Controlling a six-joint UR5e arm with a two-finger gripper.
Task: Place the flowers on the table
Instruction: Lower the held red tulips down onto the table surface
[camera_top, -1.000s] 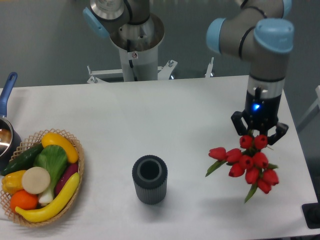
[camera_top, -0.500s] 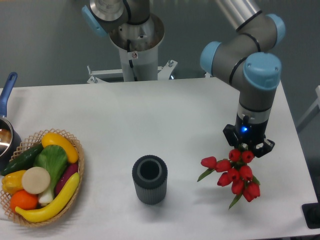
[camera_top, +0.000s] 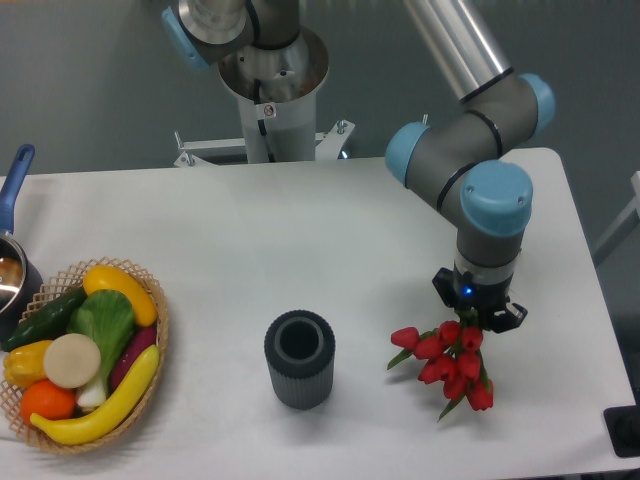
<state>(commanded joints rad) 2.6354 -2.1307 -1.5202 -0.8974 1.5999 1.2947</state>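
Closest to me I see the flowers (camera_top: 447, 362), low on the right side of the white counter (camera_top: 300, 230). The red heads fan out toward me and a bit to the left. The bunch runs from the heads near me up and back into the gripper (camera_top: 477, 312), so its long way goes from front to back, tipped a little. Green leaves poke out at the left and at the bottom. I cannot tell if the heads touch the counter or hang just over it.

The gripper sits right on top of the far end of the bunch, pointing down. The jaws look clenched on the flowers, and I can see most of them above the heads.

To the left of the flowers stands a dark cup (camera_top: 299, 358), upright, its open top facing up. It is near the flowers but apart from them.

Far left, at the front corner, is a basket (camera_top: 158, 325) full of toy fruit and vegetables. Just behind it, at the edge, I see part of a pot (camera_top: 14, 270) with a blue handle.

Farther back, the arm (camera_top: 470, 170) bends up from the gripper and out of the top. Behind the counter stands the arm's base (camera_top: 270, 90).
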